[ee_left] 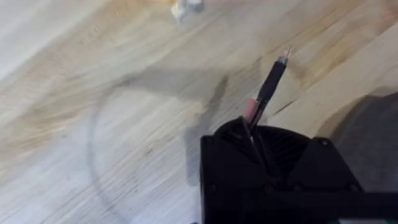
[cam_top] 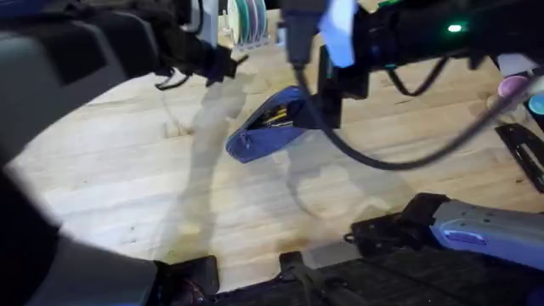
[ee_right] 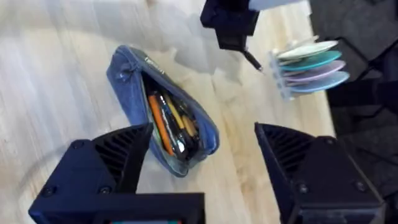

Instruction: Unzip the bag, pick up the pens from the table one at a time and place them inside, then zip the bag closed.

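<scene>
The blue-grey bag (cam_top: 265, 127) lies unzipped on the wooden table (cam_top: 127, 170), with several pens showing in its mouth (ee_right: 166, 124). My right gripper (ee_right: 205, 162) hangs above the bag (ee_right: 127, 81), its black fingers (ee_right: 112, 155) spread wide open and holding nothing; from overhead it sits just right of the bag (cam_top: 327, 89). My left gripper (cam_top: 219, 66) is above the table left of and behind the bag. It is shut (ee_left: 249, 134) on a slim black pen (ee_left: 270, 84), whose tip sticks out past the fingers. The right wrist view also catches that gripper and pen tip (ee_right: 250, 59).
A rack of pastel plates (cam_top: 249, 21) (ee_right: 308, 65) stands at the table's far edge behind the bag. Small pink and blue items (cam_top: 514, 85) and a dark tool (cam_top: 523, 149) lie at the right edge. A small white object (ee_left: 185, 7) rests on the wood.
</scene>
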{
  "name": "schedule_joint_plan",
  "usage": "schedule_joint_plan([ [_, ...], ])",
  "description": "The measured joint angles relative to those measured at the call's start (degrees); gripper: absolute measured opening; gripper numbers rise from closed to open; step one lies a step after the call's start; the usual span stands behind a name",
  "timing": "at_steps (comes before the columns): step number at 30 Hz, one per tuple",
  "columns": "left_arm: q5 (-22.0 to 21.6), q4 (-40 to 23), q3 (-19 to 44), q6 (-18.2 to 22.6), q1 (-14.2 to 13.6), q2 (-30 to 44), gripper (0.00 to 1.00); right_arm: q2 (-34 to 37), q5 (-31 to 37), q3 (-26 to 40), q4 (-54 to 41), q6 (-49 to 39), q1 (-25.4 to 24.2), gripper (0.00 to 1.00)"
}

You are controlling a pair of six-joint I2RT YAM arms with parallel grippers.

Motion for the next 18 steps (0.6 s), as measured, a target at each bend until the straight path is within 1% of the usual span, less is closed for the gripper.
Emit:
schedule_joint_plan([
  [3,-0.09,-1.62,0.00,0.00,-0.49,-5.92,0.044,-2.78,0.00,0.00,-0.05,0.00,0.00,0.998],
  [6,-0.22,-3.06,0.00,0.00,-1.89,-11.51,0.044,-5.17,-0.02,0.00,-0.07,0.00,0.00,0.998],
  [11,-0.20,-6.37,0.01,0.00,-5.57,-19.00,0.044,-8.93,-0.02,0.00,-0.09,0.00,0.00,0.998],
  [14,-0.20,-8.48,0.00,-0.11,-7.86,-21.96,0.044,-10.98,-0.02,0.00,-0.11,0.00,0.00,0.998],
  [18,-0.22,-10.23,0.01,-1.98,-10.71,-24.93,0.044,-13.54,-0.02,0.00,-0.61,-0.01,0.00,0.998],
])
